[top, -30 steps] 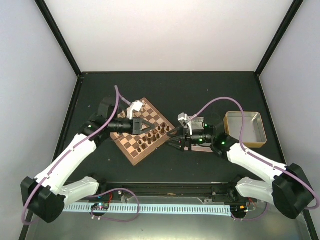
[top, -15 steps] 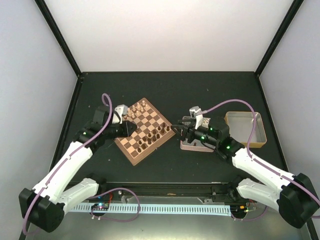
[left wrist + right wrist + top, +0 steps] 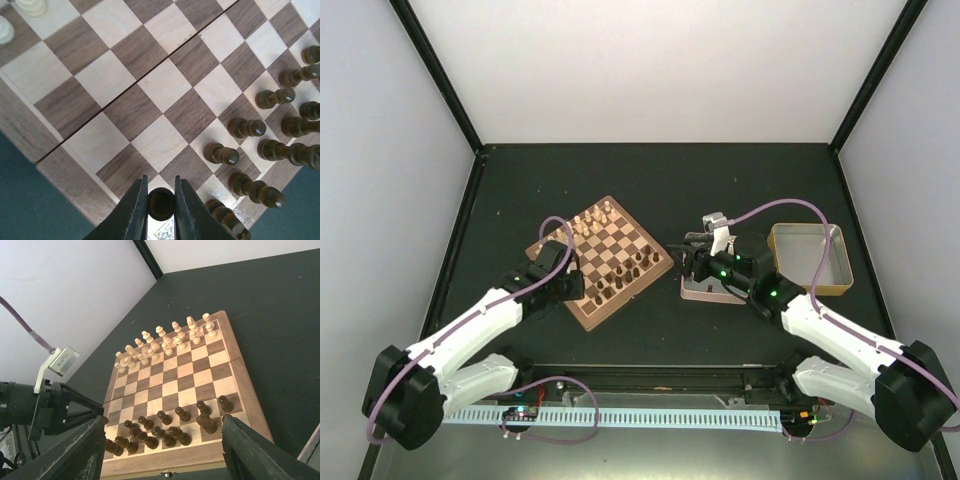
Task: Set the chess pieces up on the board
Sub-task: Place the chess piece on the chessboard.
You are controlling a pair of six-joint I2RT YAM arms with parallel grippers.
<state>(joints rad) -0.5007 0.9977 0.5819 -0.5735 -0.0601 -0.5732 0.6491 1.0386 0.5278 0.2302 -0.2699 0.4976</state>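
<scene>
top cam, board: the square wooden chessboard [image 3: 605, 255] with light and dark checkered squares sits on the dark surface [image 3: 650, 180], turned like a diamond, between the two sets of fingers
top cam, left fingers: left fingers [image 3: 575, 288] are right at the board's near-left edge, too small here to read the grip
top cam, right fingers: right fingers [image 3: 686, 258] are just off the board's right corner, not touching it. A silvery rectangular tin [image 3: 840, 262] is to the right of them, and a flat tan tray [image 3: 700, 293] is under the wrist
left wrist cam, grip: left fingers pinch one small dark brown wooden chess piece [image 3: 161, 204] over the board's edge squares. Can't tell if it's touching down
left wrist cam, neighbours: more dark brown pieces [image 3: 245, 128] stand just right of the fingers, and pale cream pieces [image 3: 31, 6] are far ahead on the left
right wrist cam, grip: right fingers are spread wide with nothing between them
right wrist cam, board: straight ahead of the fingertips, dark pieces in the nearest rows, cream ones along the far edge
</scene>
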